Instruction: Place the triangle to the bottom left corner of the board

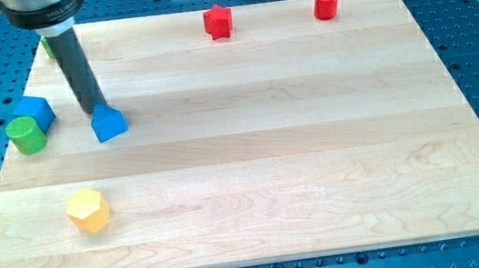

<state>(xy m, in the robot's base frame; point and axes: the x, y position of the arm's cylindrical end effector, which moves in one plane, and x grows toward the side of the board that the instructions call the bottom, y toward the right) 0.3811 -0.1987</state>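
Camera view. The bench (251,151) is a pale wooden board on a blue perforated base. The triangle (109,123), a blue block, lies in the left part of the board, roughly midway between far and near edges. My tip (94,111) stands at the triangle's far-left side, touching it or just short of touching; the frame does not settle which. No pincer is fitted, so apart or together does not apply: the rod can only push.

Other items: a blue cube (34,112) and a green cylinder (26,135), touching each other, left of the triangle; a yellow hexagon (88,210) near the near-left corner; a red star (218,21) and a red cylinder (326,3) along the far edge. A green block behind the rod is mostly hidden.

Assessment: the triangle appears small, rigid and light, likely to slide freely on smooth wood and to pivot if pushed off-centre. Contact is best made squarely on a flat face, from its far-right side, driving it towards the near-left corner. The hexagon lies close to that path and risks being struck.
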